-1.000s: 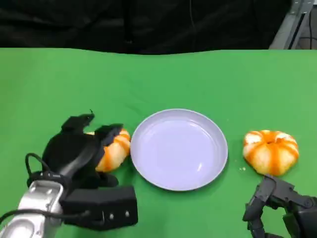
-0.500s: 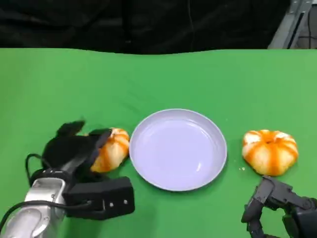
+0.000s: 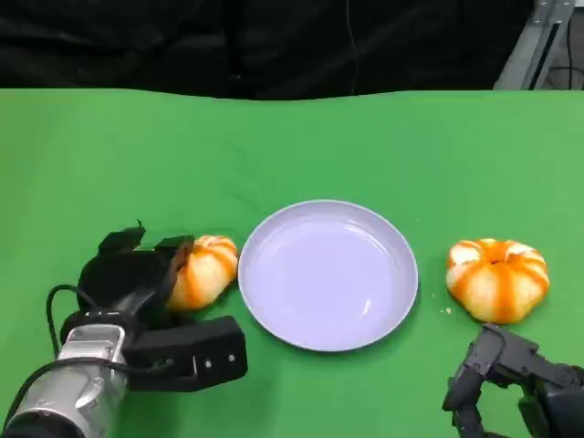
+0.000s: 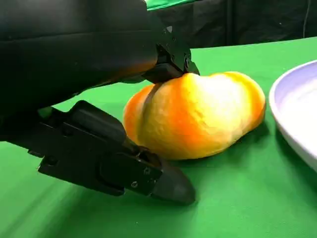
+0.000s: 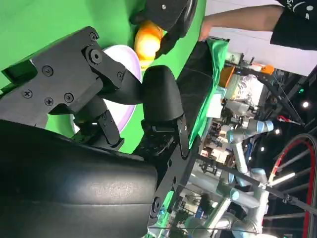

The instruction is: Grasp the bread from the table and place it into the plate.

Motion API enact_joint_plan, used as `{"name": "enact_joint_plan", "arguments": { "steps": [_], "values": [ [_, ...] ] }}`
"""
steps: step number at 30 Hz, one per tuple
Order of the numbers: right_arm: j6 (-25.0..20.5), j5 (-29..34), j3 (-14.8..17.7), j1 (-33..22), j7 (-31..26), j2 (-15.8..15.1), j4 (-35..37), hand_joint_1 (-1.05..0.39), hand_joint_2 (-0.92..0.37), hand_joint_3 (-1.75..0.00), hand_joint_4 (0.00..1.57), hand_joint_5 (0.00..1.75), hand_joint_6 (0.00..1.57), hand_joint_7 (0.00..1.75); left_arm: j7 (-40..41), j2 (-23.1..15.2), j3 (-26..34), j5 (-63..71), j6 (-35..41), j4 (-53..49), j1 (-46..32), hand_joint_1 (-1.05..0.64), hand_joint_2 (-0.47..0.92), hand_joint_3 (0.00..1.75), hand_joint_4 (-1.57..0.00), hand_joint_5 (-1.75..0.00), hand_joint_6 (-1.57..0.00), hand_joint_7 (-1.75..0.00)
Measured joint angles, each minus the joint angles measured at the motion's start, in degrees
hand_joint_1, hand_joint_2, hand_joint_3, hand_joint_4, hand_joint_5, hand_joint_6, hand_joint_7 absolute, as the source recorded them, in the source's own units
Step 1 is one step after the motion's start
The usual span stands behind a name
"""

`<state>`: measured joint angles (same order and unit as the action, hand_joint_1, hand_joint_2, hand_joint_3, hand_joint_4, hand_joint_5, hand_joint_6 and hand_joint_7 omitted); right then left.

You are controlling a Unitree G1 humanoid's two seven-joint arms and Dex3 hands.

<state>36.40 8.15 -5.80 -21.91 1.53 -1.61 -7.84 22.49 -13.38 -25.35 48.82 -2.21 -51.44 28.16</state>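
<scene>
The bread [image 3: 203, 271] lies on the green desk [image 3: 301, 146] just left of the plate [image 3: 327, 274], its long axis running roughly toward the plate rim. It is between the open fingers [image 4: 163, 59] of the left hand [image 3: 137, 274], not yet grasped. A second bread [image 3: 497, 278] rests right of the plate. The right hand [image 3: 511, 379] is held low, clenched on nothing. No writing can be read.

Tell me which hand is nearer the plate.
Left. The left hand reaches for a bread right beside the plate; the right hand waits farther off, below the other bread.
</scene>
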Motion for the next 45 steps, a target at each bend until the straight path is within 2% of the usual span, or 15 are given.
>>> {"name": "enact_joint_plan", "arguments": {
  "steps": [17, 22, 23, 25, 26, 27, 28, 29, 30, 31, 33, 34, 35, 40, 45],
  "values": [
    [-0.2, 0.6, -0.1, -0.2, -0.9, 0.3, -0.4, -0.11, -0.51, -1.22, 0.85, 1.75, 0.75, 1.57, 5.5, 1.0, -3.4, -2.2, -3.2, -5.9, 2.1, -0.69, 0.92, 0.03, -0.27, -0.13, -0.46, -0.02],
    [-0.2, 0.6, -0.2, -0.3, -1.0, 0.3, -0.4, -0.10, -0.50, -1.23, 0.84, 1.75, 0.74, 1.57, 7.5, 1.1, -3.7, -3.3, -4.9, -6.2, 2.1, -0.40, 0.87, 0.00, -0.64, -0.10, -0.64, -0.02],
    [-0.2, 0.6, -0.2, -0.3, -1.0, 0.3, -0.4, -0.10, -0.50, -1.23, 0.84, 1.75, 0.74, 1.57, 8.3, 1.2, -3.7, -3.6, -5.4, -6.3, 2.1, -0.25, 0.87, 0.00, -0.86, -0.19, -0.75, -0.06],
    [-0.2, 0.5, -0.2, -0.3, -1.0, 0.3, -0.4, -0.10, -0.50, -1.23, 0.84, 1.75, 0.74, 1.57, 10.0, 1.5, -3.4, -4.2, -6.5, -6.9, 2.0, -0.16, 0.87, 0.01, -0.97, -0.24, -0.81, -0.07],
    [-0.2, 0.4, -0.3, -0.3, -1.0, 0.3, -0.4, -0.10, -0.50, -1.22, 0.84, 1.75, 0.75, 1.57, 10.8, 1.7, -3.3, -4.7, -6.9, -7.3, 2.0, -0.10, 0.89, 0.01, -1.08, -0.33, -0.98, -0.11],
    [-0.2, 0.3, -0.3, -0.3, -1.0, 0.3, -0.4, -0.11, -0.50, -1.22, 0.84, 1.75, 0.75, 1.57, 11.5, 1.8, -3.0, -5.4, -7.7, -7.8, 2.0, -0.08, 0.90, 0.00, -1.08, -0.52, -1.08, -0.09],
    [-0.2, 0.3, -0.3, -0.3, -1.0, 0.3, -0.4, -0.11, -0.50, -1.22, 0.84, 1.75, 0.75, 1.57, 12.1, 1.9, -2.5, -6.1, -8.9, -8.3, 2.0, -0.04, 0.91, 0.06, -0.95, -1.10, -1.20, -0.08],
    [-0.2, 0.3, -0.3, -0.3, -1.0, 0.3, -0.5, -0.11, -0.50, -1.22, 0.84, 1.75, 0.75, 1.57, 12.2, 1.9, -1.8, -7.2, -10.4, -8.6, 2.0, -0.03, 0.92, 0.08, -0.89, -1.33, -1.25, -0.07],
    [-0.2, 0.3, -0.3, -0.3, -1.0, 0.3, -0.5, -0.10, -0.50, -1.22, 0.84, 1.75, 0.75, 1.57, 12.3, 1.9, -1.2, -8.3, -11.8, -9.0, 2.0, -0.03, 0.91, 0.18, -0.88, -1.54, -1.24, -0.39],
    [-0.2, 0.3, -0.4, -0.3, -1.0, 0.3, -0.5, -0.10, -0.50, -1.22, 0.84, 1.75, 0.75, 1.57, 12.3, 1.8, -0.7, -9.3, -13.0, -9.2, 2.0, -0.04, 0.88, 0.29, -0.89, -1.66, -1.03, -1.02],
    [-0.2, 0.3, -0.4, -0.3, -1.0, 0.3, -0.5, -0.10, -0.50, -1.22, 0.84, 1.75, 0.75, 1.57, 12.3, 1.5, 0.2, -10.7, -14.8, -9.5, 2.0, -0.04, 0.85, 0.37, -0.84, -1.72, -0.83, -1.50],
    [-0.2, 0.3, -0.4, -0.3, -1.0, 0.3, -0.5, -0.10, -0.50, -1.22, 0.84, 1.75, 0.75, 1.57, 12.3, 1.3, 0.4, -11.0, -15.6, -9.6, 2.0, -0.04, 0.84, 0.40, -0.82, -1.74, -0.76, -1.65],
    [-0.2, 0.3, -0.4, -0.3, -1.0, 0.3, -0.5, -0.10, -0.50, -1.22, 0.84, 1.75, 0.75, 1.57, 12.3, 1.3, 0.6, -11.6, -16.2, -9.7, 2.0, -0.04, 0.83, 0.42, -0.81, -1.74, -0.74, -1.70],
    [-0.3, 0.3, -0.4, -0.2, -1.0, 0.3, -0.5, -0.10, -0.51, -1.22, 0.84, 1.75, 0.75, 1.57, 12.3, 1.1, 0.7, -12.3, -18.2, -10.3, 2.0, -0.03, 0.63, 0.85, -0.78, -1.75, -0.69, -1.74],
    [-0.5, 0.2, -0.4, -0.2, -0.9, 0.2, -0.5, -0.09, -0.51, -1.22, 0.84, 1.75, 0.75, 1.56, 12.4, 0.3, 1.0, -12.3, -19.4, -9.8, 1.9, -0.03, 0.60, 0.93, -0.78, -1.75, -0.70, -1.71]
  ]
}}
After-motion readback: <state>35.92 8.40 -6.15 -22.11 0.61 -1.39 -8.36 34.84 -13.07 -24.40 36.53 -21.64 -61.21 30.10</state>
